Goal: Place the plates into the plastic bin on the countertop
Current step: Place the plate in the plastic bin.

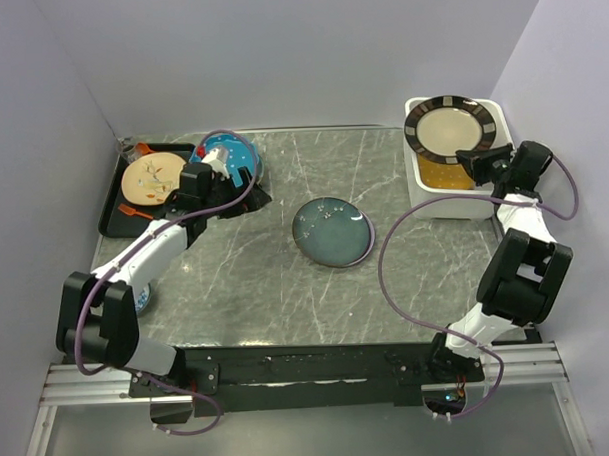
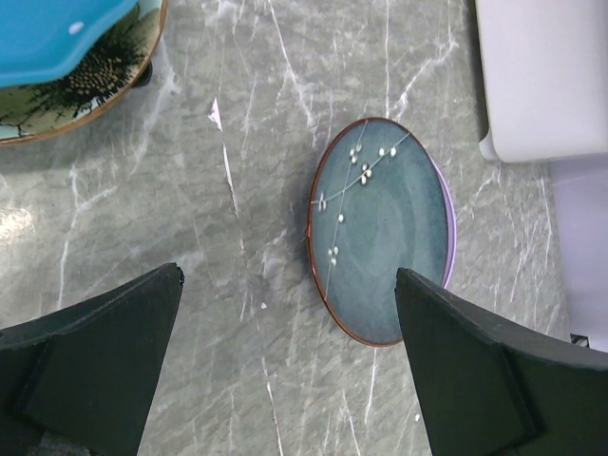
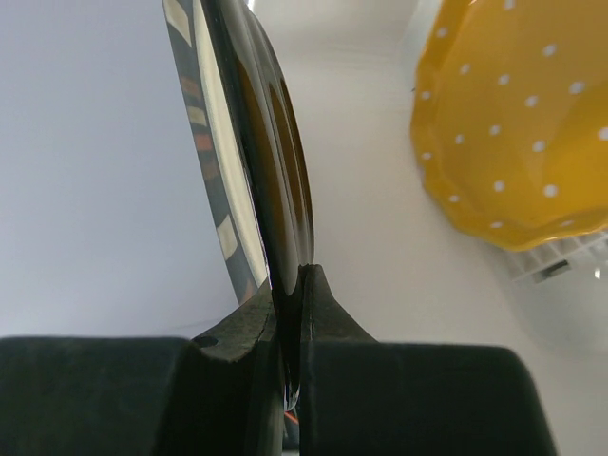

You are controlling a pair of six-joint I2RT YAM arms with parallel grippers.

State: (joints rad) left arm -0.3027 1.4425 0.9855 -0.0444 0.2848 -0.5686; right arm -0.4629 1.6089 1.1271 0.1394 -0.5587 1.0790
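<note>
Here, at the upper right of the overhead view, the right hand (image 1: pixel 477 162) pinched the edge of a cream plate (image 1: pixel 449 129) with a black-striped rim, over the white plastic bin (image 1: pixel 454 205), which held a yellow dotted plate (image 3: pixel 513 123). At upper left, the left hand (image 2: pixel 288 280) stood spread wide beside a teal plate (image 1: pixel 234 152). At the centre of the table (image 1: pixel 246 280), a blue-grey plate (image 1: pixel 330 229) sat on a lavender plate (image 2: pixel 450 228).

The counter (image 2: pixel 237 285) looks like smooth grey stone with white veins. The blue-grey plate (image 2: pixel 380 228) near the white plastic bin (image 2: pixel 541 76) shines with glossy glaze.
</note>
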